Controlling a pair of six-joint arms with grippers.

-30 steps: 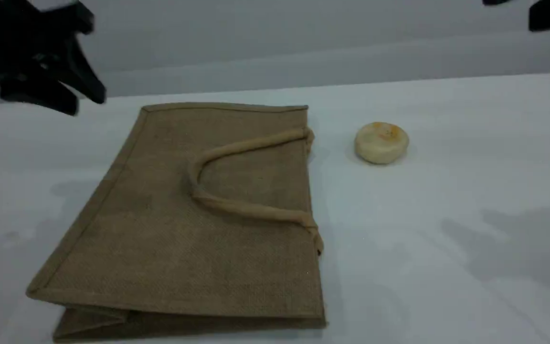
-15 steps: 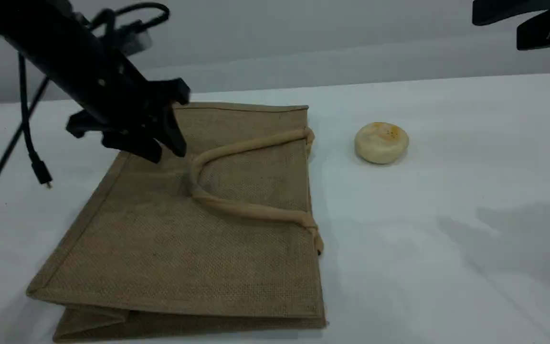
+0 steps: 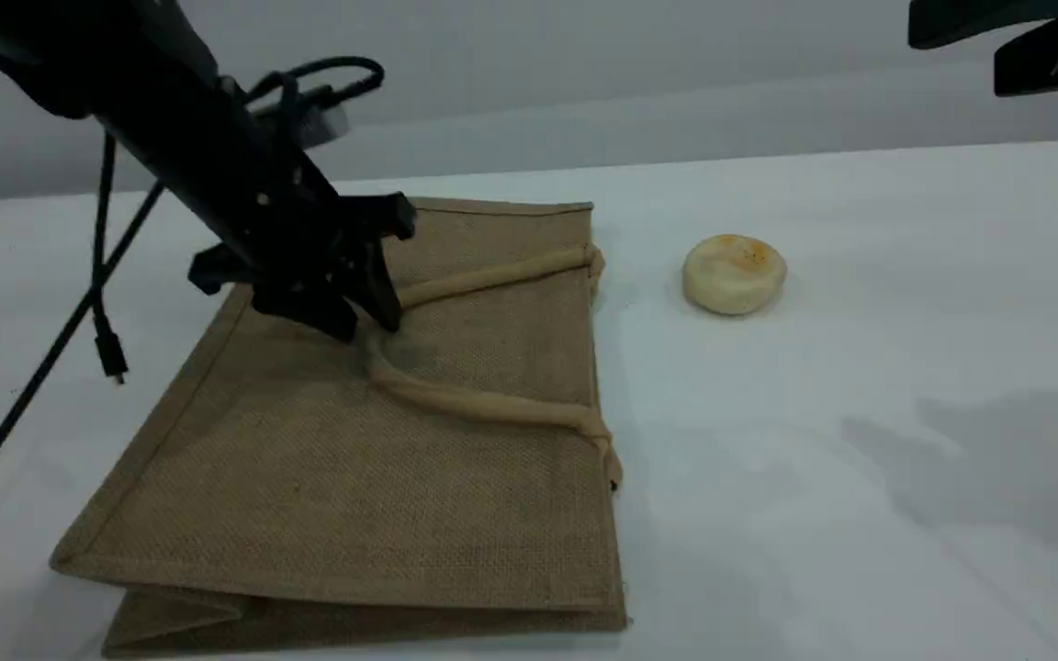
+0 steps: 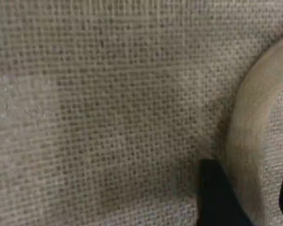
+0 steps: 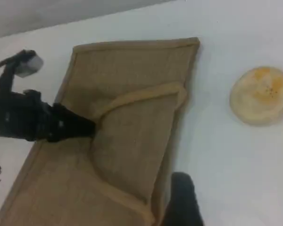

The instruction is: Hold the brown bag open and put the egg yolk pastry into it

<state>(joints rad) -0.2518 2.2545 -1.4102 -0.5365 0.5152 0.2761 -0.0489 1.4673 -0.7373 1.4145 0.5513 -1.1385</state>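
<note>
Scene view. The brown bag [image 3: 382,431] lies flat on the white table [image 3: 860,459], its mouth edge turned toward the egg yolk pastry [image 3: 734,274], which sits on the table just beyond that edge, apart from the bag. The upper handle [image 3: 483,404] is folded back over the top panel. The left gripper [image 3: 365,323] hangs at the bend of this loop with its fingers parted, one on each side of the rope. It is placed there, presumably, because lifting the handle would raise the top panel and open the mouth. No clamp on the rope is visible. Only the right gripper's dark fingers [image 3: 1043,64] show, at the top edge, high above and beyond the pastry.

Left wrist view. Woven jute fills the frame. The handle [image 4: 254,141] curves just beside the near fingertip [image 4: 217,197], passing between it and a second dark tip at the frame's right edge; the jaws stand apart and straddle it.

Right wrist view. The right gripper [image 5: 184,202] shows one fingertip, above bare table beside the bag's [image 5: 132,141] mouth edge. Whether its jaws are parted cannot be told here, though it holds nothing. The pastry [image 5: 261,95] lies ahead and to the side, well placed for a later pick. The left gripper [image 5: 87,128] points at the handle bend [image 5: 132,96].
</note>
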